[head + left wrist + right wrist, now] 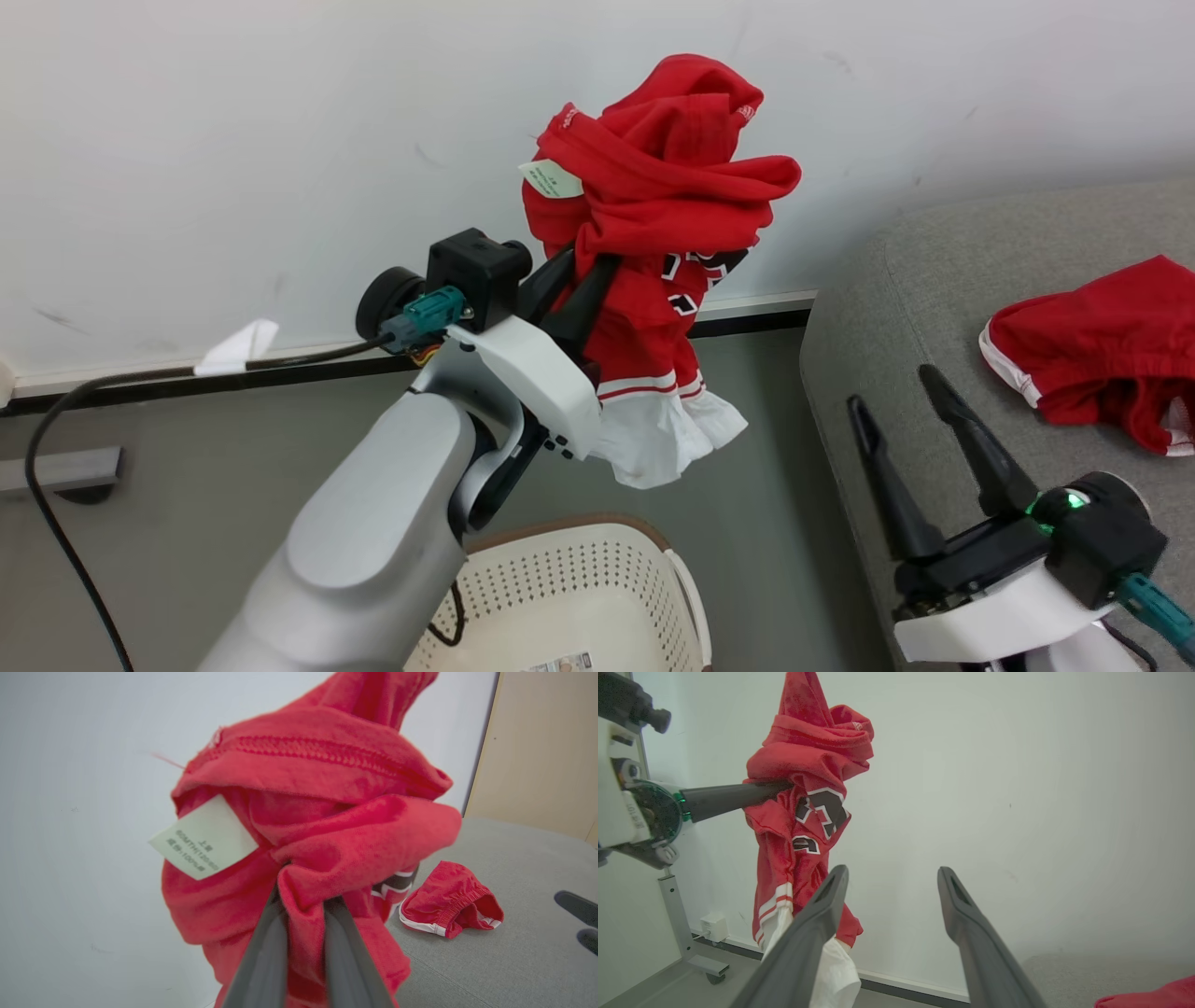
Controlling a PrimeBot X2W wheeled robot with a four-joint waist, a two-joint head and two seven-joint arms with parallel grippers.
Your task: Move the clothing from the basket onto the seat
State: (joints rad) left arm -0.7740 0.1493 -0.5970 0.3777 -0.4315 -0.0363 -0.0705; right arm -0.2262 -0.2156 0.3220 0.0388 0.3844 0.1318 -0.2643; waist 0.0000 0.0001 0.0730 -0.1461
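Hold red jersey [653, 215], pinched in closed left claw [590, 268], until right claw comes over and grips it, then open left; right claw [891, 386] wide open, empty.

The red jersey [803, 812] shows a dark "3"; its white tag [204, 838] reads "100%".

A bunched red garment [327, 788] with a white label [204, 837] is pinched by the left gripper [303, 898]; a second red garment [451, 900] is seen lying on the grey seat [514, 961].
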